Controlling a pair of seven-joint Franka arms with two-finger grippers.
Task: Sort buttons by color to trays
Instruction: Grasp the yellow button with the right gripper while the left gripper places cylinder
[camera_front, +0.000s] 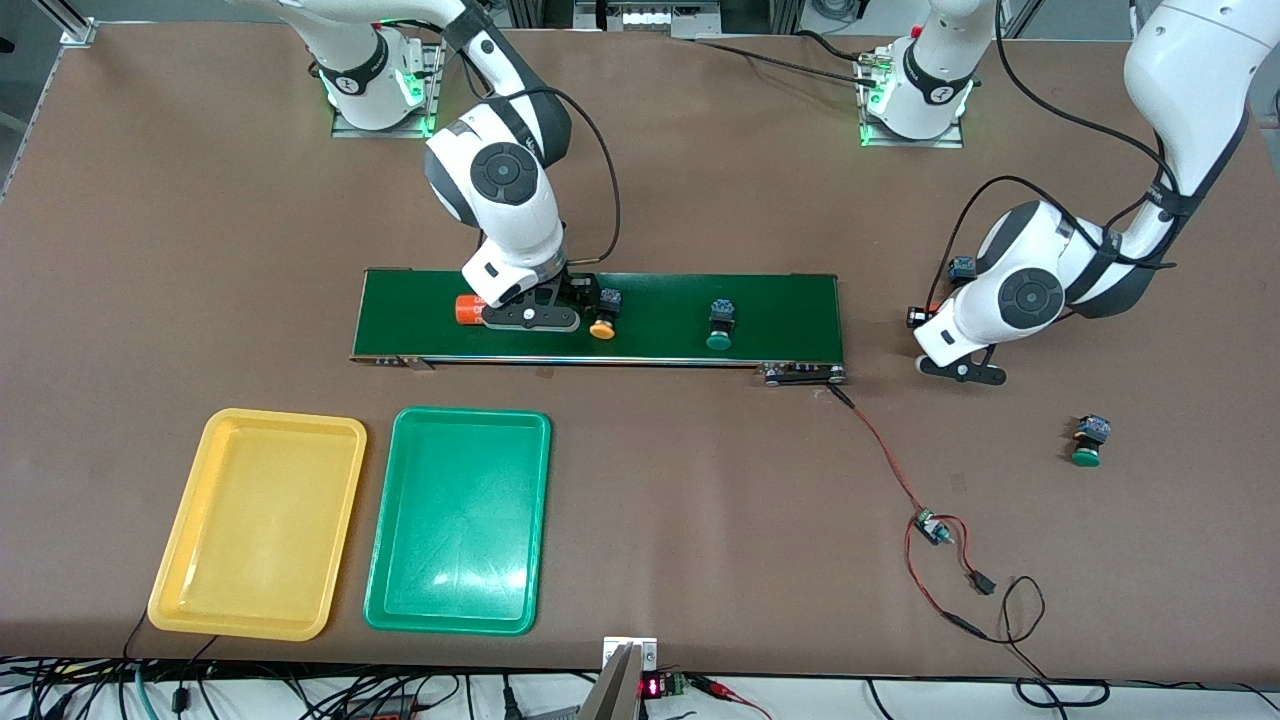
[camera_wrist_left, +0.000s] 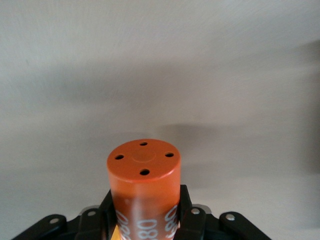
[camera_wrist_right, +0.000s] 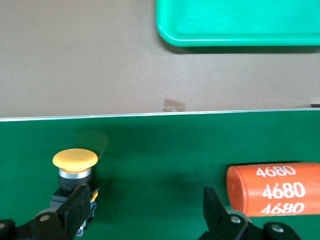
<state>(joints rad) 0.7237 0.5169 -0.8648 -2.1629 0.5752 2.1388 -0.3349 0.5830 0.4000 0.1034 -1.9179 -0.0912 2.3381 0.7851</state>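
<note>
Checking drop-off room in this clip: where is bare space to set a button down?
Both the yellow tray and green tray lie bare. The conveyor belt is free toward the left arm's end. Crowded: around the right gripper, between the orange cylinder and yellow-capped button.

Two buttons (camera_front: 605, 313) (camera_front: 720, 326) lie on the belt (camera_front: 780, 310). Two trays (camera_front: 258, 520) (camera_front: 460, 520) sit side by side on the table (camera_front: 700, 520), nearer the camera than the belt.

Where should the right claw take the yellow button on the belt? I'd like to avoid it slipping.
Grip the yellow button by its black-and-blue body below the cap, coming from above. It lies on its side on the conveyor belt, cap toward the trays, and the round cap would likely slip.
</note>
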